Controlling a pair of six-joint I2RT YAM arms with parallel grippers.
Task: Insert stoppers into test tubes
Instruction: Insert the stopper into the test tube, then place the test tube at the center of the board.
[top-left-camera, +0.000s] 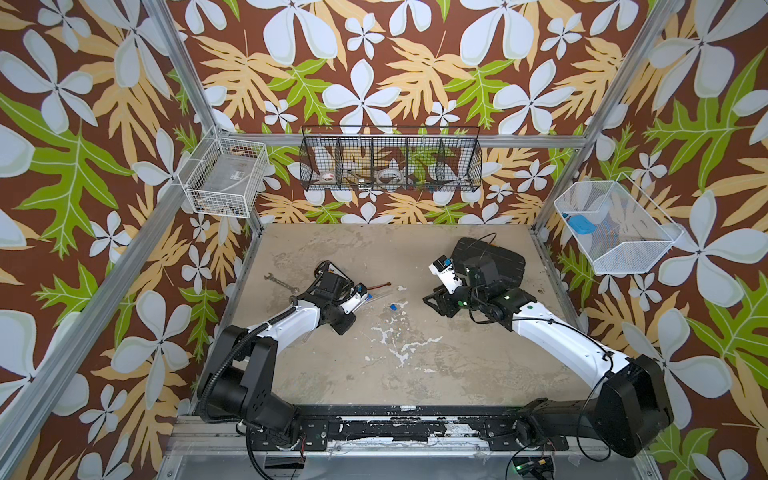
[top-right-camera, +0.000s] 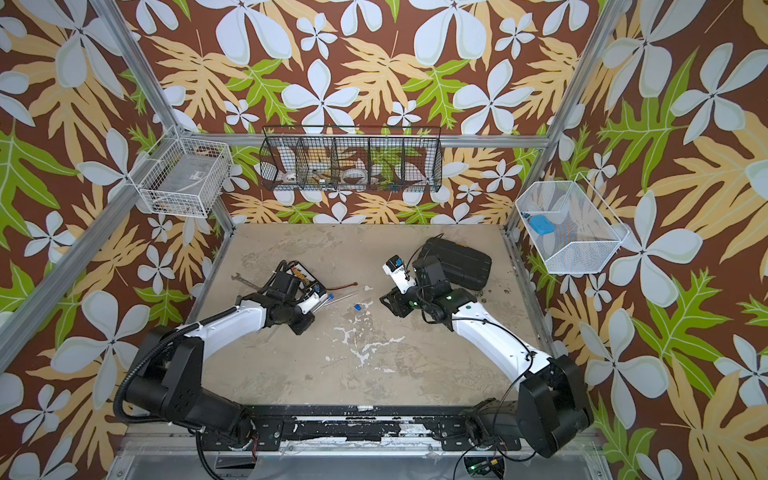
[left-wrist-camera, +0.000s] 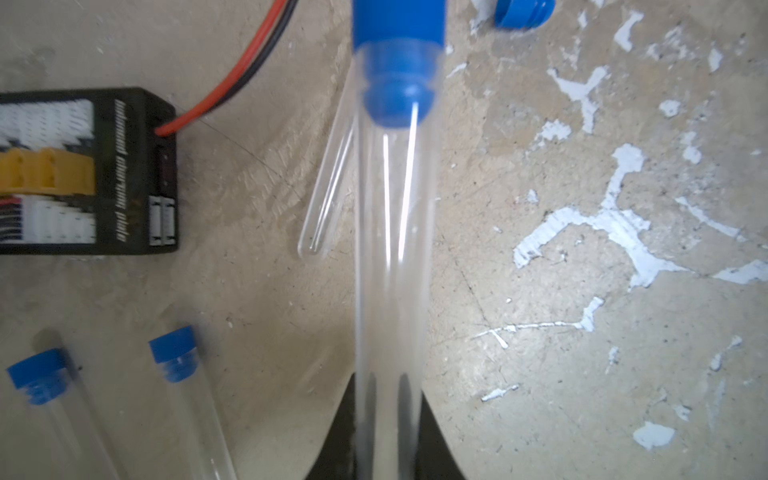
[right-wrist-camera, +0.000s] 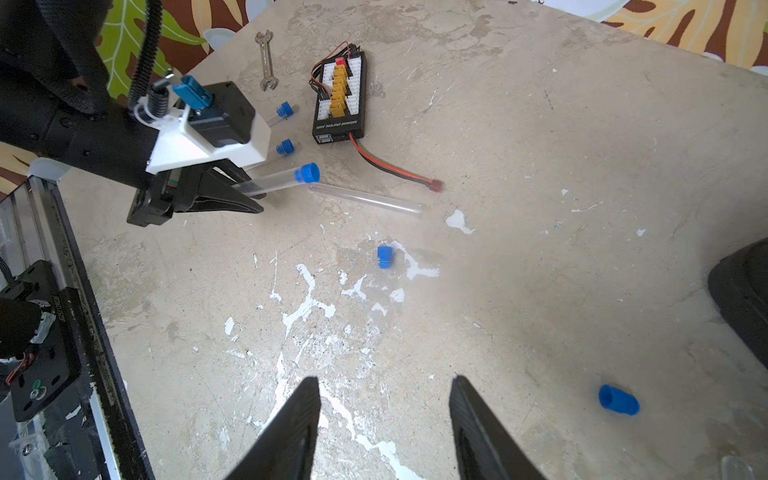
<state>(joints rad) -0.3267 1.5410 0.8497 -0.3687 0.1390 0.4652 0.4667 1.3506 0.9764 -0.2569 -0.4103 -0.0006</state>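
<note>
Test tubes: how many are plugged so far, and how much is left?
Two plugged tubes lie by the black board. The left gripper holds a third tube, stopper already seated. Left: two open tubes and two loose stoppers on the table; the right gripper is open, empty.

bright, soft, even light; shadows on the table are faint. both top views look sharp. in the left wrist view the near tube is blurred, streaked with white glare; the table behind it is sharper.
</note>
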